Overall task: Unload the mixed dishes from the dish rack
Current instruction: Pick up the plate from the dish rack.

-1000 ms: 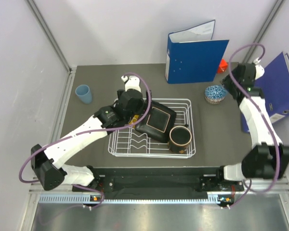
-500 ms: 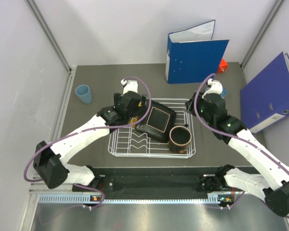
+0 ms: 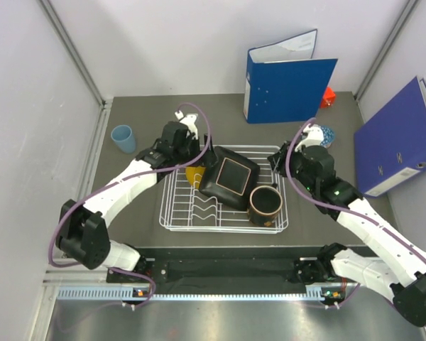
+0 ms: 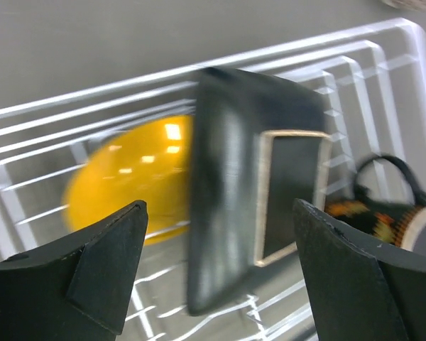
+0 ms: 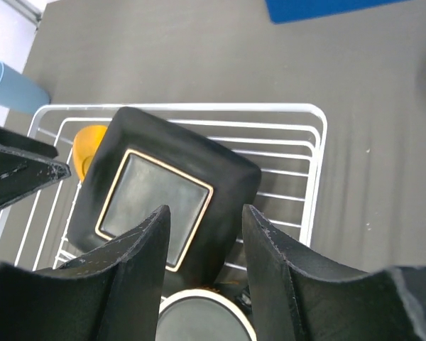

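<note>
With the left hand point(image 4: 219, 213) and right hand point(image 5: 204, 213) open and empty, the yellow dish point(image 4: 128, 181) is best gripped at its rim, clear of the black plate point(image 4: 291, 192).

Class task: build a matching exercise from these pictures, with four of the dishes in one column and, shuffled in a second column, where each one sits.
Column one
1. light blue cup
2. dark brown mug
3. small yellow dish
4. black square plate

Column two
A. tilted across the middle of the dish rack
B. on the table, left of the dish rack
C. in the dish rack's near right corner
D. in the dish rack, partly hidden by the plate

Pairs: 1-B, 2-C, 3-D, 4-A
</note>
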### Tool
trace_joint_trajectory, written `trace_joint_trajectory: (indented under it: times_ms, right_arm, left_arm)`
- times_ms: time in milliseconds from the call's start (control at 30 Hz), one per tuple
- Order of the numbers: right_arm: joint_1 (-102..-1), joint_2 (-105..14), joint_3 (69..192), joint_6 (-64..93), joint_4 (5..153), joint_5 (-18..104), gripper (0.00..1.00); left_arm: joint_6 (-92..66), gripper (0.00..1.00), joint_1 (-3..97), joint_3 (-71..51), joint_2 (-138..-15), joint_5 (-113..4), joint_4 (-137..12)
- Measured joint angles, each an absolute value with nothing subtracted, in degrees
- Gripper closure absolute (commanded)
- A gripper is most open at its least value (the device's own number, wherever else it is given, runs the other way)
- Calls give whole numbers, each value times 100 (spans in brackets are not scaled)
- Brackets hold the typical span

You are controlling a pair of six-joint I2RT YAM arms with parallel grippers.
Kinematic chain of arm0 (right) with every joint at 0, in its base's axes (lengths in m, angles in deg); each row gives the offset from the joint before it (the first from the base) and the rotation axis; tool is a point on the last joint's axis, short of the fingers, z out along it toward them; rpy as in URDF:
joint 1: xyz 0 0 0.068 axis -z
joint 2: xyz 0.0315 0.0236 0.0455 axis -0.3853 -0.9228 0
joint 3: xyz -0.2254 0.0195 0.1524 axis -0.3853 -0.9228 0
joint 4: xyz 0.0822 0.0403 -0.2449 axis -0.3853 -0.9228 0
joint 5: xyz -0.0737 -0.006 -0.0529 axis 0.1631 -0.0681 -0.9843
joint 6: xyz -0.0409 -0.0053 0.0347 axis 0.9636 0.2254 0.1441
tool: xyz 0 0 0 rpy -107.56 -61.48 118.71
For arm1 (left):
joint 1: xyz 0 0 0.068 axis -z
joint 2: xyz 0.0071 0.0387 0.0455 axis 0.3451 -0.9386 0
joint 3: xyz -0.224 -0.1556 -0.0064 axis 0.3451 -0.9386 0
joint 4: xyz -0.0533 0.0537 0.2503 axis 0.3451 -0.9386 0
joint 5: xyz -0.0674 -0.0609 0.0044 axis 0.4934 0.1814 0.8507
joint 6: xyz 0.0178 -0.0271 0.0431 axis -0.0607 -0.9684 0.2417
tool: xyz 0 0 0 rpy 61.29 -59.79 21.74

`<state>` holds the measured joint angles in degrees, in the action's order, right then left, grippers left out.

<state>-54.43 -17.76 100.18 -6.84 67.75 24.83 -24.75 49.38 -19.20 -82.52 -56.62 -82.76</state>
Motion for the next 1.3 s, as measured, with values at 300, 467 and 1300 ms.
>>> trace_joint_trajectory:
  times_ms: [300,467,1300]
  right_arm:
    - [-5443,-1853,9747,-752,7072,2758,55]
    - [-5443,-1884,9740,-765,7160,2806,55]
    - [-5443,-2174,9362,-835,7494,2998,55]
  left_arm:
    - [-2412,13,4887,-2228,-8444,-4338,-7862]
    - [-2388,14,4647,-2237,-8748,-4021,-7775]
    - [-2296,43,4271,-2280,-9091,-2561,-7325]
